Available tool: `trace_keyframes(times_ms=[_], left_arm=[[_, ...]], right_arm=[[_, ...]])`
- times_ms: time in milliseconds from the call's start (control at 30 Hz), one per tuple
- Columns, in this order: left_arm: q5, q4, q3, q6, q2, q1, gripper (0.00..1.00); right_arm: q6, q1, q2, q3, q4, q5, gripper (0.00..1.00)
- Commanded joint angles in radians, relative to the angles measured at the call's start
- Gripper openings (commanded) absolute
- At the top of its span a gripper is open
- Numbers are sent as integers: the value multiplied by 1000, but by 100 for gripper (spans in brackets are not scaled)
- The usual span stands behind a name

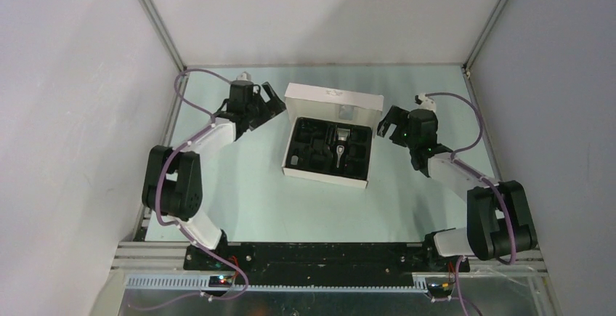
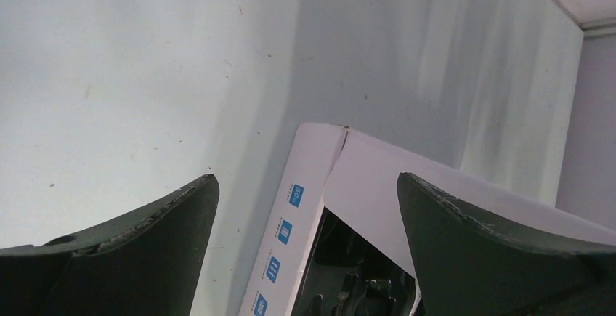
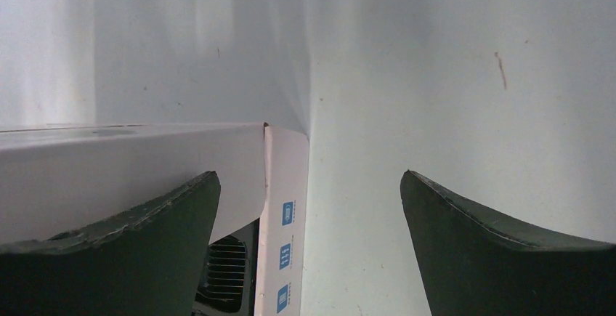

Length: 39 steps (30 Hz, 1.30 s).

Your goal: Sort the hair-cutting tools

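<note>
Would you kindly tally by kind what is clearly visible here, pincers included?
White box: 1
Hair clipper: 1
Pincers: 2, left pincer and right pincer, both open
Total: 4. Dark attachments are too blurred to count.

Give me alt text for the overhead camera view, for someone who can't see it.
An open white box sits on the table, lid raised at its far side, holding a black-and-silver hair clipper among black parts. The left gripper and right gripper flank it, both open and empty.
</note>
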Motion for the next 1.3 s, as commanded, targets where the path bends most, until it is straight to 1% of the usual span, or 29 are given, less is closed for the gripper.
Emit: trace_keyframes(times_ms=[0, 167, 533, 800, 967, 1033, 1133, 1267], left_arm=[[30, 25, 9, 27, 7, -24, 100], [34, 56, -34, 12, -3, -36, 100], [26, 65, -84, 11, -35, -50, 100], [3, 62, -141, -3, -71, -51, 100], [-44, 63, -250, -32, -153, -50, 100], [-69, 52, -302, -57, -204, -50, 100], [-113, 16, -371, -83, -312, -49, 100], [-167, -53, -463, -79, -473, -47, 100]], right_arm=[[-27, 24, 19, 40, 51, 38, 99], [-36, 33, 16, 40, 26, 38, 99], [-34, 66, 16, 40, -6, 37, 99], [-33, 73, 8, 25, -73, 92, 99], [-33, 73, -82, -29, -108, 108, 99], [-24, 74, -139, -53, -160, 136, 99], [-4, 75, -224, -93, -240, 191, 100], [32, 73, -380, -128, -355, 213, 100]])
